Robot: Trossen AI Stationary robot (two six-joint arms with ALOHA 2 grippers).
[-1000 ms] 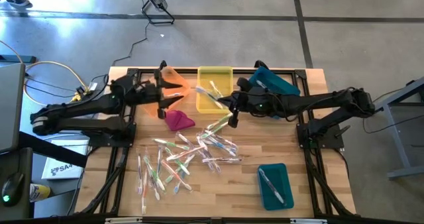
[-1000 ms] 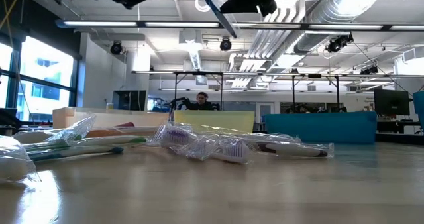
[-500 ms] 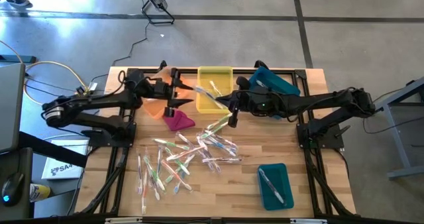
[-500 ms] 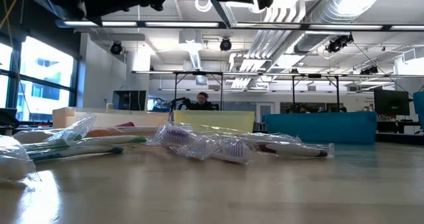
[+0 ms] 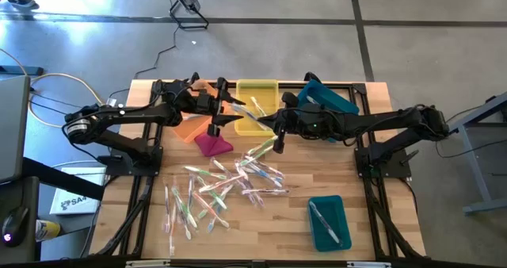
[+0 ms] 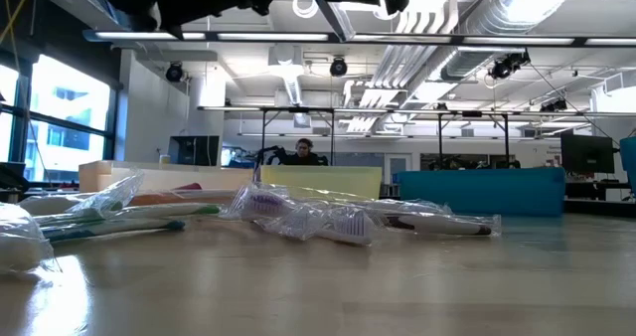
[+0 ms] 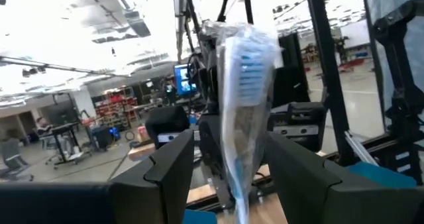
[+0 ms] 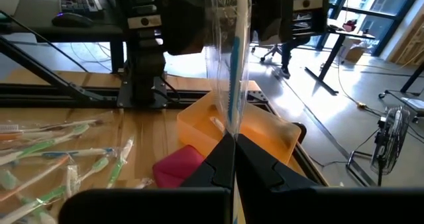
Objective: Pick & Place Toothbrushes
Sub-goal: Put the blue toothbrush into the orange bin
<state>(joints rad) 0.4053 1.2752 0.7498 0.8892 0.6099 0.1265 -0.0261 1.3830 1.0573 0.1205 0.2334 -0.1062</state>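
Note:
My right gripper [image 8: 233, 141] is shut on a clear-wrapped toothbrush [image 8: 228, 58] with blue bristles, held above the yellow bin [image 5: 257, 89]. My left gripper [image 5: 231, 108] is open at that toothbrush's free end [image 7: 242, 85], with one finger [image 7: 169, 168] on either side of it. Several more wrapped toothbrushes [image 5: 226, 185] lie loose on the wooden table, also seen in the low view [image 6: 298, 217]. My right gripper pinches the wrapped toothbrush near its handle end [image 8: 230, 124] between its two fingers. It comes about level from the table's right, and the toothbrush sticks out ahead, along the fingers. The toothbrush is lifted clear of the table. My left gripper's fingers flank the bristle end; whether they touch the wrapper I cannot tell.
An orange bin [image 5: 190, 129] lies under my left arm, with a magenta cloth lump [image 5: 212, 145] just in front of it. One teal bin [image 5: 333, 100] stands at the far right. Another teal bin [image 5: 329, 220], near the front right, holds a toothbrush.
My left gripper has moved toward the table's right, over the orange bin, to the held toothbrush, tipping upward as it went. Its fingers stay open. My right gripper and its toothbrush have kept still.

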